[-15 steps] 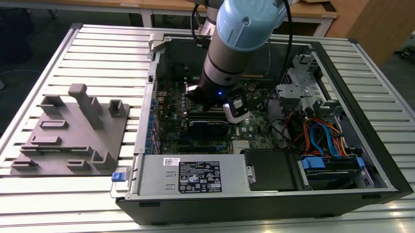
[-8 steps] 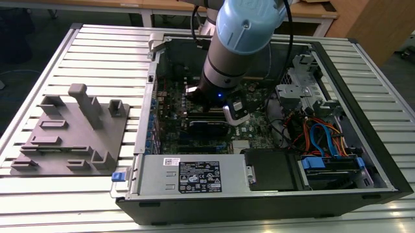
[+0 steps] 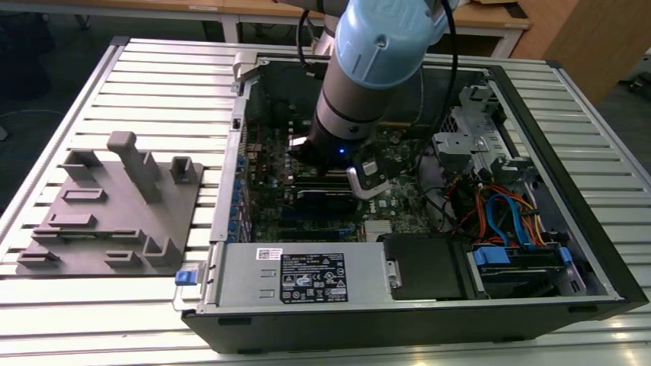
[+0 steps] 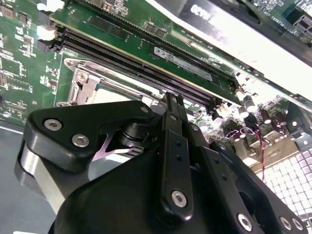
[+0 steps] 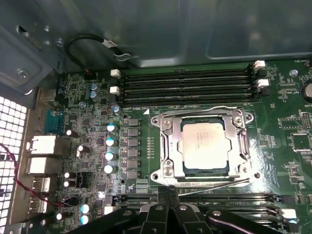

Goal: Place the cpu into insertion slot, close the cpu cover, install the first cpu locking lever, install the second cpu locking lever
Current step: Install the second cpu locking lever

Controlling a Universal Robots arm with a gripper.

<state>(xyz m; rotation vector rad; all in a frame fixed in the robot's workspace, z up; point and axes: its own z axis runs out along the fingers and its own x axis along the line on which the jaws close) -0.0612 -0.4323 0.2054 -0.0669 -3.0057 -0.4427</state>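
one robot arm with a pale blue sleeve [image 3: 379, 38] is seen reaching down into an open black desktop computer case [image 3: 569, 305] in the exterior view. the black two-fingered gripper [image 5: 168, 192] is seen low over the green circuit board [image 5: 287, 122], its fingertips pressed together with nothing between them, just beside the near edge of the square socket with its silvery metal frame [image 5: 165, 141]. the flat square cpu with a dull silver-grey top [image 5: 204, 145] is seated in that insertion slot. the thin silvery cpu cover [image 5: 241, 141] is laid down around the chip. a thin wire locking lever [image 5: 214, 183] is seen along the socket edge nearest the fingertips. long black memory slots [image 5: 185, 85] are noted beyond the socket. a grey moulded fixture plate [image 3: 107, 206] is seen on the slatted table [image 3: 61, 305], towards the exterior view's left.
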